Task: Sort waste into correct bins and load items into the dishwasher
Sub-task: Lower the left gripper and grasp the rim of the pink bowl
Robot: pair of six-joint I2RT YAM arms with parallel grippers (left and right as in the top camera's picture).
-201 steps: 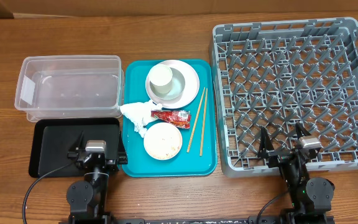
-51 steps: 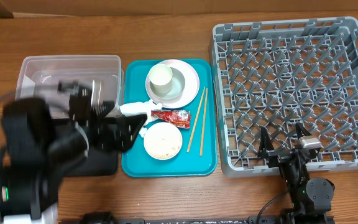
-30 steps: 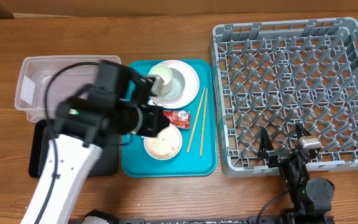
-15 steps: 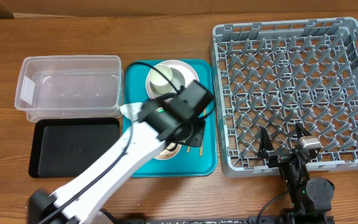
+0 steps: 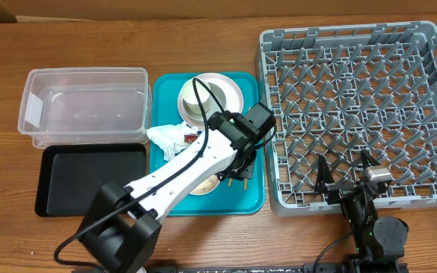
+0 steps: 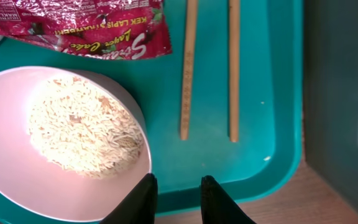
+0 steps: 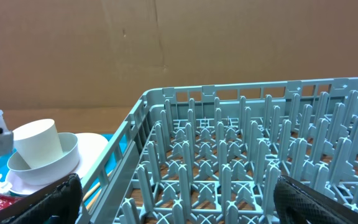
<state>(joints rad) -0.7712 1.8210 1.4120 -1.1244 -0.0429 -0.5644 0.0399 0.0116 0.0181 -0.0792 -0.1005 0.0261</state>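
Chopsticks (image 6: 188, 68) lay on the right side of the teal tray (image 6: 266, 93), two thin sticks side by side but not touching, long axis running near to far. The left gripper (image 6: 176, 199) hung over the tray's near end, fingers (image 6: 146, 196) parted only a little with nothing between them. From there the sticks sat just on the far side and a bit to the right, their near ends closest to the fingertips. The gap between the fingers ran left to right, so across the sticks rather than along them, which looked like the right way round for pinching them. I'd guess it needed a nudge right and far before dropping, and a wider opening too if it meant to take both. The bowl (image 6: 5, 124) with rice (image 6: 82, 134) was just left of the fingers, and the red packet (image 6: 79, 25) lay on the far side of the bowl, beside the sticks' middle. The right gripper (image 5: 345, 182) sat spread wide and empty at the near edge of the rack (image 5: 340, 30), well apart from the sticks, so the left arm was clearly the closer one.
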